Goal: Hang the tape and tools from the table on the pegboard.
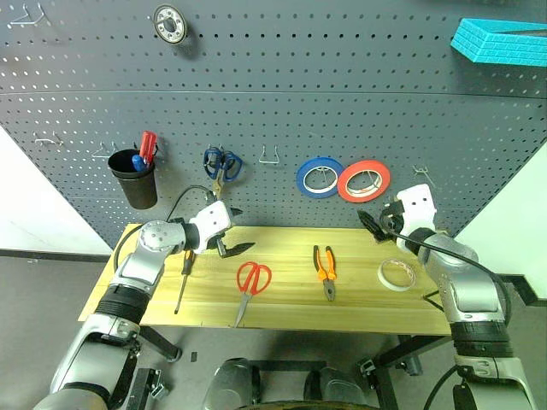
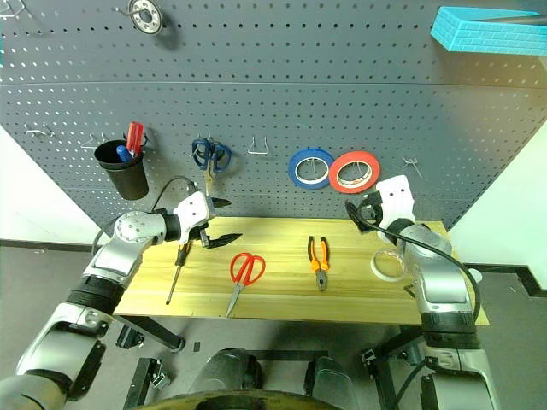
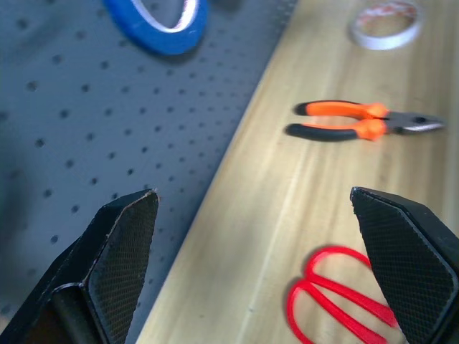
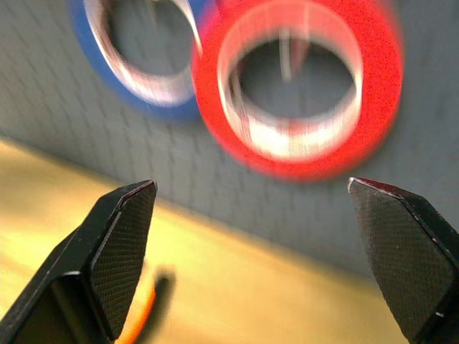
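Two grippers are up over the table [image 1: 367,312], and both stand wide apart in the fingers with nothing between them. The left gripper [image 1: 232,230] hangs above the table's back edge, close to the pegboard [image 1: 273,94]. Its two black fingers [image 3: 125,247] are spread wide. Just beside it, toward the robot's left, lies one screwdriver [image 1: 183,278], thin and long, flat on the wood. Just in front of the gripper and a little to its right lies one pair of red scissors [image 1: 250,284], blades toward the table's front edge. Farther to its right sits one pair of pliers [image 1: 325,271], orange and black, also flat on the table.

The right gripper [image 1: 379,224] is at the other end, fingers [image 4: 118,251] spread and empty, aimed at the pegboard. Just in front of it and slightly to its right lies the one cream tape [image 1: 397,274], flat on the table, apart from the fingers. Straight ahead of this gripper two larger rolls hang on the board side by side: one blue roll [image 1: 320,178] and one red roll [image 1: 364,180], their edges overlapping.

Out past the left gripper, the board carries one pair of blue scissors [image 1: 221,163] on a hook, one black cup [image 1: 137,178] with a red handle sticking out, and one bare wire hook [image 1: 270,156] between the blue scissors and the blue roll. So four things lie on the wood: screwdriver, scissors, pliers, tape.
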Tool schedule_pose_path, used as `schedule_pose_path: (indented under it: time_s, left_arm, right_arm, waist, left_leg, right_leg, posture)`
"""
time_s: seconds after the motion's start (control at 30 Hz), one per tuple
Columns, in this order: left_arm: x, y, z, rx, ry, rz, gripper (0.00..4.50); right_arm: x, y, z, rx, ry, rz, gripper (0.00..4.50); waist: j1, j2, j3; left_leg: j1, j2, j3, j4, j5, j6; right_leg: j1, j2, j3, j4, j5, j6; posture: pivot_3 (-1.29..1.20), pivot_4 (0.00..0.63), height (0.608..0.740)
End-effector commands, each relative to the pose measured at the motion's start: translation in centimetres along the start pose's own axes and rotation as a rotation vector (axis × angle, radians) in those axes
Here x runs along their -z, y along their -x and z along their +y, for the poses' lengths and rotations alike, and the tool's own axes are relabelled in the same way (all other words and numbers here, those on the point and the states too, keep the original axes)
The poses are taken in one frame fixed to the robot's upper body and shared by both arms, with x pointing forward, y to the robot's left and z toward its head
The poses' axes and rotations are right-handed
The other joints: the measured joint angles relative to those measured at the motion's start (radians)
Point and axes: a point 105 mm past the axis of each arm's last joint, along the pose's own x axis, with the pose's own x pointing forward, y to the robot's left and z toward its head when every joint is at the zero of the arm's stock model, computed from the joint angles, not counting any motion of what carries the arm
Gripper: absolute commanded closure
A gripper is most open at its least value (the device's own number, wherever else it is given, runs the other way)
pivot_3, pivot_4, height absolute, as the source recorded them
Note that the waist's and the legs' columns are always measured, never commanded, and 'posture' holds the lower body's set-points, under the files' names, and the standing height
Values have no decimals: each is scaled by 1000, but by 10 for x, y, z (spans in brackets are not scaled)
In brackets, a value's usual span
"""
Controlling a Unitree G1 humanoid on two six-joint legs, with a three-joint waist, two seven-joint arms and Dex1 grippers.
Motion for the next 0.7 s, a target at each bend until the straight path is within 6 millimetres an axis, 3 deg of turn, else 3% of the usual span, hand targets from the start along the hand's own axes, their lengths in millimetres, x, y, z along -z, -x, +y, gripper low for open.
schedule_pose_path:
  time_s: [0.03,0.43,0.7]
  left_arm:
    - [-5,-1,-7,33,-39,18,0]
    - [5,-15,-25,-10,14,-6,0]
    - [0,-18,-33,-13,21,-32,0]
  right_arm:
    - [9,-1,-8,65,-11,80,24]
    - [38,-7,-20,153,6,207,24]
    - [51,-6,-24,169,19,249,24]
  waist:
    - [-1,0,0]
    - [-2,0,0]
    - [-8,-1,6]
  left_leg:
    - [0,0,0,0,0,0]
    - [0,0,0,0,0,0]
    - [0,2,-1,0,0,0]
  right_leg:
    - [0,0,0,0,0,0]
    - [0,0,0,0,0,1]
    - [0,-1,0,0,-3,4]
  posture:
    - [330,0,731]
    - [301,1,731]
    - [285,65,731]
